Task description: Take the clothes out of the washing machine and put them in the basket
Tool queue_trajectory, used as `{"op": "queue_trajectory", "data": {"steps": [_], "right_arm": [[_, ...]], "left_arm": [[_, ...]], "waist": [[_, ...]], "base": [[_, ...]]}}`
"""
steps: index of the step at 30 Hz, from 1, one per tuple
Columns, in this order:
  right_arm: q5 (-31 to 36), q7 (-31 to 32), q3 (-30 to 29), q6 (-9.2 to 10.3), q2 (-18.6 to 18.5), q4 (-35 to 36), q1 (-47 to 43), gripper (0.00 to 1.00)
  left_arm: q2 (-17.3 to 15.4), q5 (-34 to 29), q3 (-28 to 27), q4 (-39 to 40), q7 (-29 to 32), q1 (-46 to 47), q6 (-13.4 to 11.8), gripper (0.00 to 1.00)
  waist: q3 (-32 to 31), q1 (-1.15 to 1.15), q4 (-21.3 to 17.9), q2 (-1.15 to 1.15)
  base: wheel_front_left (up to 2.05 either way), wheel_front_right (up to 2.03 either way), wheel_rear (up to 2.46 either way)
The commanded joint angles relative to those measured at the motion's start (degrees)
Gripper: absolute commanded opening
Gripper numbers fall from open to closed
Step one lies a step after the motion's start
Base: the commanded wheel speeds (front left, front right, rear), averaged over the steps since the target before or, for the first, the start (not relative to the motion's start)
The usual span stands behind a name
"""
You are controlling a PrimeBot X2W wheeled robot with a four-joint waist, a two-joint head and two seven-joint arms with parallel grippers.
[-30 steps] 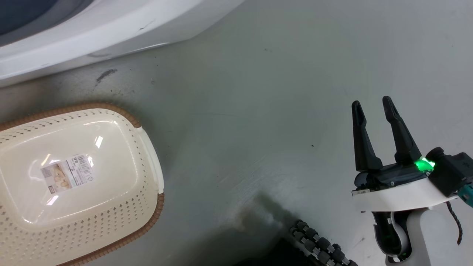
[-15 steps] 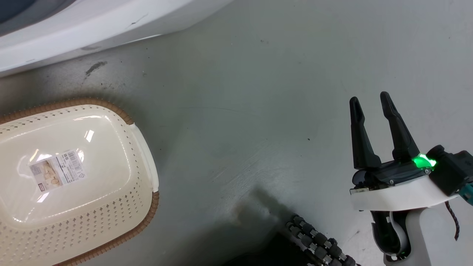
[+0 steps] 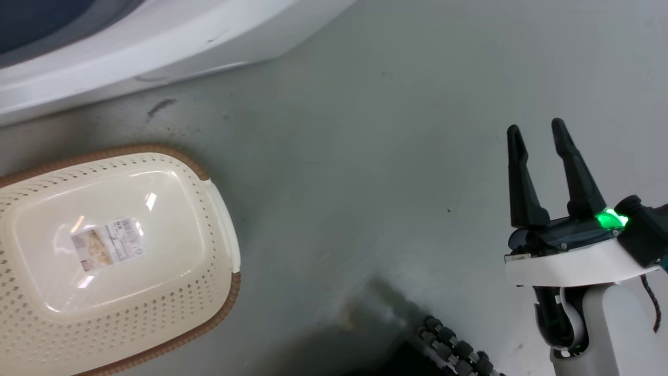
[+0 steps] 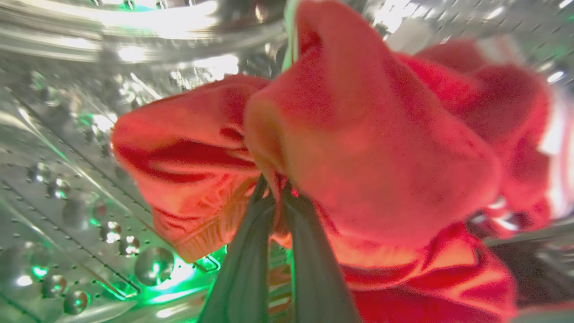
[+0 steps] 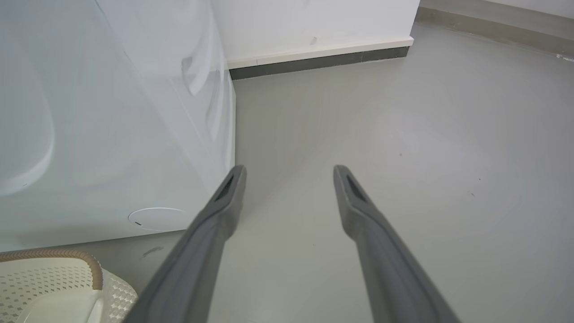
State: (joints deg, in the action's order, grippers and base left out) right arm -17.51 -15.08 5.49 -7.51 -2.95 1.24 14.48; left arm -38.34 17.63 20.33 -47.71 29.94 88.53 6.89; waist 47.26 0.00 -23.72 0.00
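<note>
I've got the red clothes (image 4: 372,148) bunched in the steel drum (image 4: 67,193) of the washing machine (image 3: 172,31), pinched by my left hand (image 4: 274,190), while the basket (image 3: 156,324) (sticker (image 3: 107,243) inside) sits on the floor (image 3: 365,156) nearby and my right hand (image 3: 537,137) hovers spread.

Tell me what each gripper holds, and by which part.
The left gripper pinches a bunched fold of the bright red jersey-like garment inside the perforated steel drum. The right gripper is open and empty.
</note>
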Motion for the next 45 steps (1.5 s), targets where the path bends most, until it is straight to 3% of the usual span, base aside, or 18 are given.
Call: {"op": "queue_trajectory", "data": {"steps": [1,16,23,29,45], "right_arm": [[0.5,-0.1,-0.4,0.04,0.1,-0.2,0.9,1.00],[6.7,-0.1,-6.0,0.04,0.1,-0.5,-1.3,1.00],[8.7,-0.1,-6.9,0.04,0.1,-0.9,-3.6,1.00],[10.1,-0.1,-7.8,0.04,0.1,-1.4,-5.5,1.00],[11.0,-0.1,-9.2,0.04,0.1,-2.4,-8.2,1.00]], "left_arm": [[0.6,0.5,0.1,-0.4,-1.3,-0.2,0.2,0.00],[10.9,6.5,-1.3,-9.1,-32.2,-11.6,0.4,0.00],[14.7,8.1,-0.5,-9.6,-43.0,-19.6,0.5,0.00],[17.2,9.8,-2.8,-4.8,-45.2,-26.2,0.1,0.00],[21.5,3.9,-10.2,29.8,-45.3,-50.6,-2.4,0.00]], "waist": [[-1.6,0.00,1.2,0.00],[-14.6,0.00,9.1,0.00],[-20.9,0.00,12.1,0.00],[-25.0,0.00,14.5,0.00],[-32.2,0.00,19.4,0.00]], "base": [[0.00,0.00,0.00],[0.00,0.00,0.00],[0.00,0.00,0.00],[0.00,0.00,0.00],[0.00,0.00,0.00]]}}
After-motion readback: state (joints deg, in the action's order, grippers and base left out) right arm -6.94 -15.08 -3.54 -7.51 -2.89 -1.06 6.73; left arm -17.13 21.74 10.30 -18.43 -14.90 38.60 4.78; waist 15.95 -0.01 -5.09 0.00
